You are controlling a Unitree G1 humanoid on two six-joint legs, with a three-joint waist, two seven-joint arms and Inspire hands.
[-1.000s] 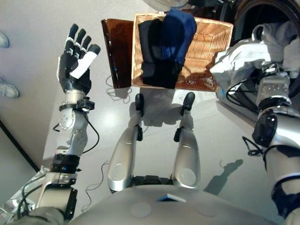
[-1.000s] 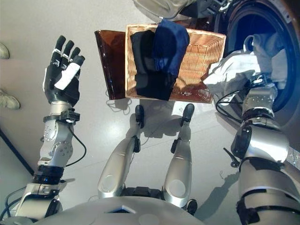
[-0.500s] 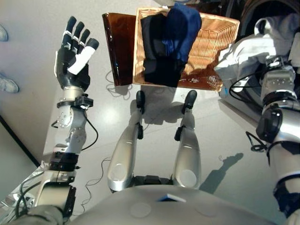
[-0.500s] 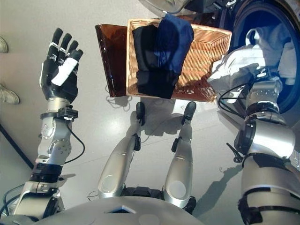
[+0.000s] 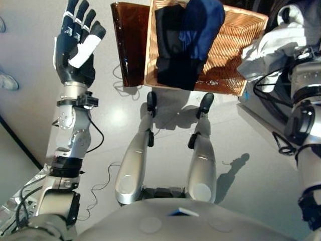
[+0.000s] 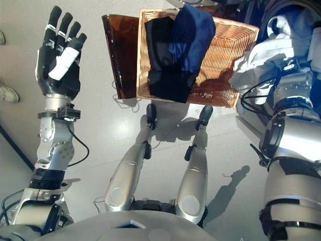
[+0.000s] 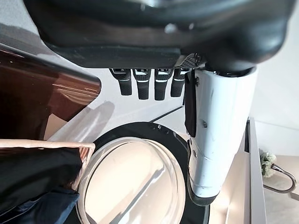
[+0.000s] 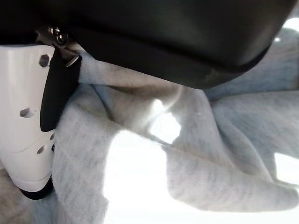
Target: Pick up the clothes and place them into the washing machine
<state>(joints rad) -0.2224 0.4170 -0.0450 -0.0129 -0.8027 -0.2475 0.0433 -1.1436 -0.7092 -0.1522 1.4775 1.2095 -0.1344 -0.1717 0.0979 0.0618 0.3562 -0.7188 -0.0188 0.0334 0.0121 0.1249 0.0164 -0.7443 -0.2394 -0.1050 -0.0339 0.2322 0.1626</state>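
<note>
A shallow wicker basket [image 5: 235, 45] rests on a dark brown box [image 5: 128, 45]. A navy garment [image 5: 203, 25] and a black garment [image 5: 173, 55] lie in it, draped over its near rim. My right hand [image 8: 23, 116] is buried in a light grey garment [image 5: 266, 47] at the washing machine's opening, to the right of the basket. The right wrist view shows its thumb pressed on the bunched cloth [image 8: 196, 154]. My left hand [image 5: 75, 50] is raised, open and empty, left of the box. Its straight fingers [image 7: 149, 86] point toward the machine's round glass door [image 7: 135, 182].
A person's shoe [image 5: 7, 80] shows on the grey floor at the far left. A dark line [image 5: 20, 145] crosses the floor at the lower left.
The whole picture has shifted, so the camera moved. My right arm has carried the grey garment a little farther toward the machine's opening. My left hand stays raised and open.
</note>
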